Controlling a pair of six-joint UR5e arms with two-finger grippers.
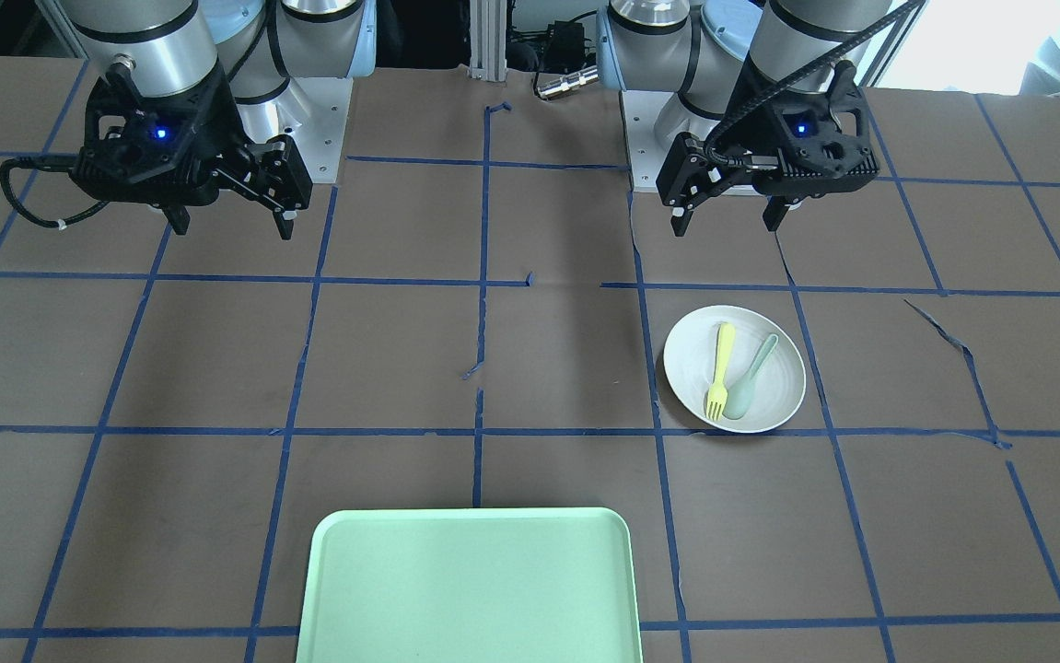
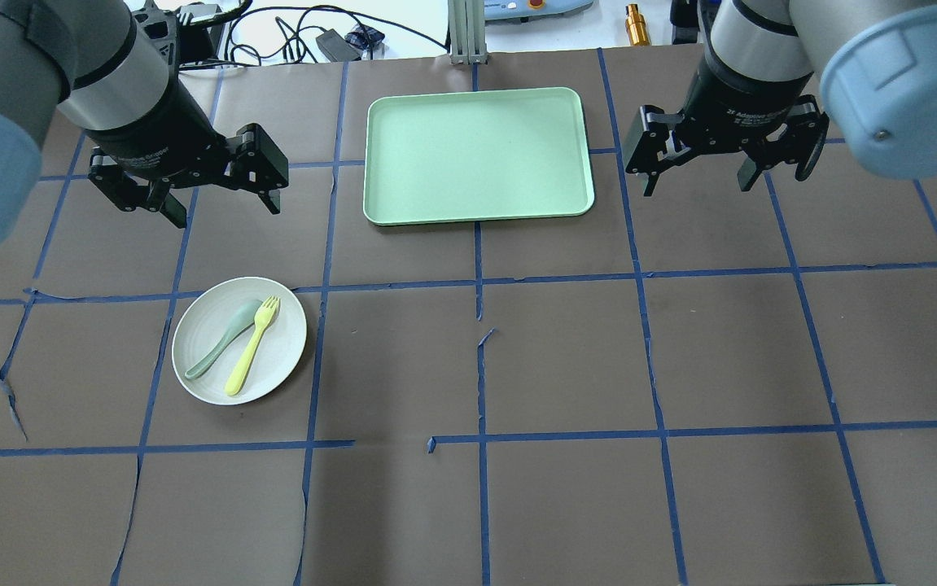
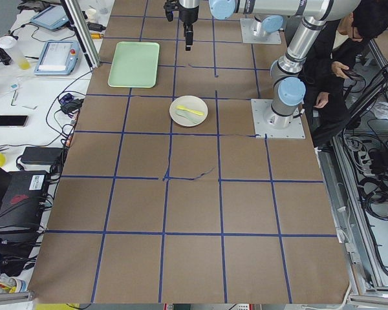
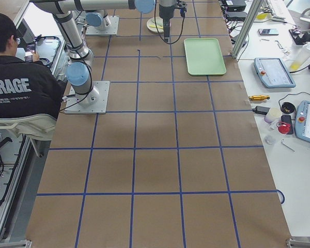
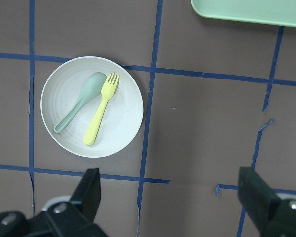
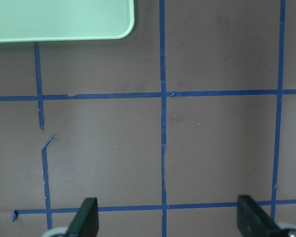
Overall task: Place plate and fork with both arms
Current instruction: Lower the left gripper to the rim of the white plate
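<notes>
- Overhead exterior view: the plate is sitting on the table on the robot's left side, its far rim overlapping a blue tape line.
- The fork is lying inside the plate, tines pointing toward the tray's end of the table. It is just beside the spoon, on the side nearer the table's middle, and neither utensil is reaching past the rim.
- The left gripper is hanging above the paper just beyond the plate's far edge, fingers spread wide and gripping nothing.
- The right gripper is hovering off the tray's right edge, jaws likewise parted and unloaded. Its wrist camera is looking down on taped paper and one rounded tray corner.
- The tray is resting at the far middle, between the two grippers and well apart from the plate. A stretch of taped brown paper is separating them.
- A seated operator is looking down beside the robot's bases.
</notes>
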